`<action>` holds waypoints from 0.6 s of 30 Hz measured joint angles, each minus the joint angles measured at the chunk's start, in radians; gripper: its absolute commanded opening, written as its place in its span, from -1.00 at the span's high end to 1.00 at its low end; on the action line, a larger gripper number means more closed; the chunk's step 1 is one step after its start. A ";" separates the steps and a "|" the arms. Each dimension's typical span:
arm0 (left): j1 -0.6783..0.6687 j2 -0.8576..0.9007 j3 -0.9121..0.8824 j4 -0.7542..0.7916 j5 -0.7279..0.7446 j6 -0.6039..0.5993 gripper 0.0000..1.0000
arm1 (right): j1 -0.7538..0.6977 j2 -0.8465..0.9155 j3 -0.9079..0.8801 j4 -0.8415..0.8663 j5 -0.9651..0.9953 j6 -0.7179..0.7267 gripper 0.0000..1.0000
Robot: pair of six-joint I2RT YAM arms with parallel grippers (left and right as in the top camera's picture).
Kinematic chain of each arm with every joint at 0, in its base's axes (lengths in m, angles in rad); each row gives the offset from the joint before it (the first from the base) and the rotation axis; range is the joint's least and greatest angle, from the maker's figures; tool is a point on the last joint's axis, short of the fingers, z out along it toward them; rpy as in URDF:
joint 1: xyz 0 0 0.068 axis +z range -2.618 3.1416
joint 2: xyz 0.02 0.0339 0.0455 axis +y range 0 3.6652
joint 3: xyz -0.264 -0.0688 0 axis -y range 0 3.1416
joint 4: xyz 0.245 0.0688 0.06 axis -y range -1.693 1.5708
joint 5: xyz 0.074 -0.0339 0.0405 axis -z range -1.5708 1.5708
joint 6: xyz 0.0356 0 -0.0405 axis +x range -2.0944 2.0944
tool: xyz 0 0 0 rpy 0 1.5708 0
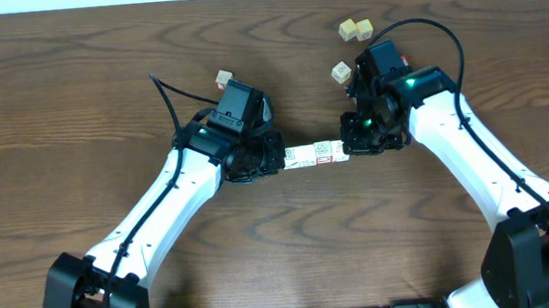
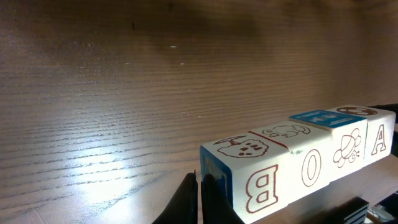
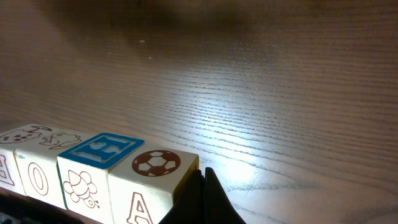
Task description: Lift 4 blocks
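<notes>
Four blocks [image 1: 315, 154] form one straight row, face to face, near the middle of the table [image 1: 51, 104], spanning the gap between the two arms. The left end effector [image 1: 280, 160] meets the row's left end and the right end effector [image 1: 347, 149] meets its right end. Each has its fingers brought together, tips pressed against the outermost block rather than clamped around it.

In the left wrist view, the dark fingers [image 2: 188, 198] touch the blue-edged end face of the nearest block. The row's side faces read B, O, a bee and A, running away from the camera. In the right wrist view, the closed fingers [image 3: 200, 194] touch the block that carries a football on top and an A on its side. Its neighbour bears a blue H.

The row hangs clear of the table.

Apart from the row:
- two yellowish cubes [image 1: 355, 30] lie side by side at the far edge
- a pale cube [image 1: 341, 71] sits just beside the right arm
- a cube with a reddish print [image 1: 223, 79] lies just behind the left arm
</notes>
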 measured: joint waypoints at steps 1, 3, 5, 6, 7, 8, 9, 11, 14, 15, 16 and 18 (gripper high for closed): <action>0.000 0.000 0.000 0.000 0.000 0.000 0.86 | 0.000 0.000 0.000 0.000 0.000 0.000 0.98; 0.000 0.000 0.000 0.000 0.000 0.000 0.85 | 0.000 -0.001 0.000 0.000 0.000 0.000 0.97; 0.000 0.000 0.000 0.000 0.000 0.000 0.86 | 0.000 -0.002 0.000 -0.001 0.000 0.000 0.98; 0.000 0.000 0.000 0.000 0.000 0.000 0.86 | 0.000 -0.002 0.000 -0.001 0.000 0.000 0.98; 0.000 0.000 0.000 0.000 0.000 0.000 0.86 | 0.000 -0.002 0.000 -0.001 0.000 0.000 0.98; 0.000 -0.001 0.000 0.000 0.000 0.000 0.86 | 0.000 -0.002 0.000 -0.001 0.000 0.000 0.98; 0.000 -0.001 0.000 0.000 0.000 0.000 0.86 | 0.000 -0.002 0.000 -0.001 0.000 0.000 0.98; 0.000 -0.004 0.000 0.000 0.000 0.000 0.86 | 0.000 -0.002 0.000 -0.001 0.000 0.000 0.97; 0.000 -0.007 0.000 0.000 0.000 0.000 0.86 | 0.000 -0.002 0.000 -0.002 0.000 0.000 0.97; 0.000 -0.008 0.000 0.000 0.000 0.000 0.86 | 0.000 -0.002 0.000 -0.002 0.000 0.000 0.97; 0.000 -0.008 0.000 0.000 0.000 0.000 0.86 | 0.000 -0.002 0.000 -0.002 0.000 0.000 0.98; 0.000 -0.008 0.000 0.000 0.000 0.000 0.87 | 0.000 -0.002 0.000 -0.002 0.000 0.000 0.98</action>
